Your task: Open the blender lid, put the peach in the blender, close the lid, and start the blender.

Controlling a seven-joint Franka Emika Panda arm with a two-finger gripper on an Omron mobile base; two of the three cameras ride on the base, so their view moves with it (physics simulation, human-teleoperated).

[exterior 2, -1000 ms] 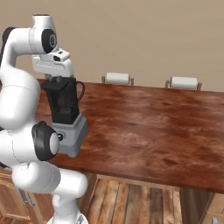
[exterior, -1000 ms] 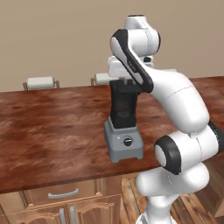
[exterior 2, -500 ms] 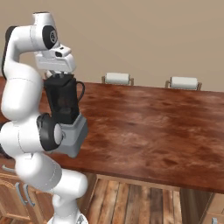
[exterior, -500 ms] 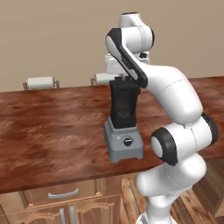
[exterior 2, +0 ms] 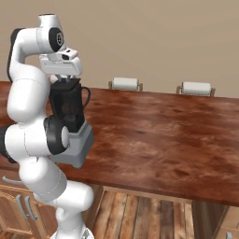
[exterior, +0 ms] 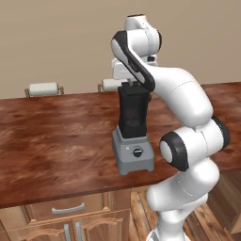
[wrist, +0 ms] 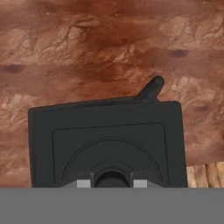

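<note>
The blender (exterior: 133, 149) stands near the counter's front edge, its grey base with the black knob under the dark jar (exterior 2: 69, 109). The black square blender lid (wrist: 109, 127) is held just above the jar's top, and the jar's handle sticks out beyond its far edge. My gripper (wrist: 111, 184) points straight down over the jar top (exterior: 134, 85) and is shut on the lid's little raised centre, one light pad (wrist: 83, 183) on each side of it. The peach is hidden from view.
Two paper towel rolls on holders (exterior: 43, 88) (exterior: 109, 84) stand along the back of the wooden counter (exterior: 56, 132); they are also in the right base view (exterior 2: 125, 84) (exterior 2: 196, 88). Cabinet drawers (exterior: 68, 207) sit below the counter's front edge.
The arm's elbow and upper links have swung and risen a little. The hand stays over the jar top, and the jaws stay shut on the lid's centre.
</note>
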